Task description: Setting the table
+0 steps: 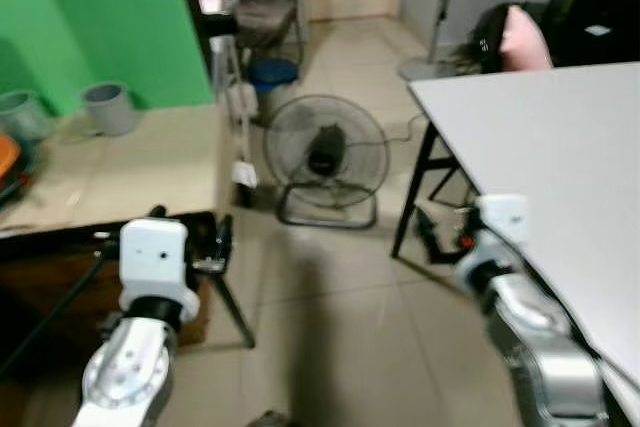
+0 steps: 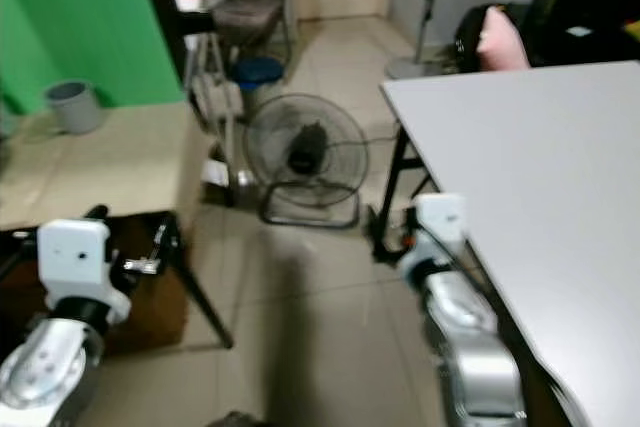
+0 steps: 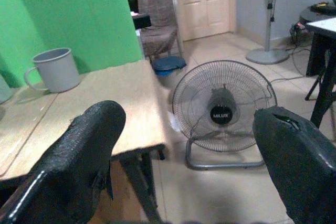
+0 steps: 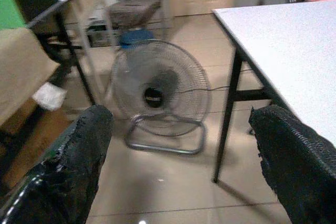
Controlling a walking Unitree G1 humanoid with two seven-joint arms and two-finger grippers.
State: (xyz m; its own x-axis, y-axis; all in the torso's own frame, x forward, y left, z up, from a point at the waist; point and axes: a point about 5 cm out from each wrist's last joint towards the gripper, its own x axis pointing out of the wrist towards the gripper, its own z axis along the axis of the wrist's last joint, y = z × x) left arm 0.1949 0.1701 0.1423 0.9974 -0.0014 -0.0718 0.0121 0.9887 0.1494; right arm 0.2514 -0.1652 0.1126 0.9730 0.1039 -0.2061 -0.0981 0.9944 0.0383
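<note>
A grey mug (image 1: 108,107) stands at the back of a low wooden table (image 1: 150,162) on my left, in front of a green screen. A second greyish cup (image 1: 20,115) and part of an orange dish (image 1: 5,152) sit at that table's far left edge. On my right is a bare white table (image 1: 560,147). My left gripper (image 3: 189,124) is open and holds nothing, level with the wooden table's near corner. My right gripper (image 4: 181,124) is also open and holds nothing, beside the white table's edge (image 4: 273,35) and facing the floor fan.
A black floor fan (image 1: 325,157) stands on the tiled floor between the two tables. Behind it are a blue bin (image 1: 273,75), a chair (image 1: 265,7) and a pedestal fan (image 1: 430,57). A black bag with a pink item (image 1: 522,37) lies behind the white table.
</note>
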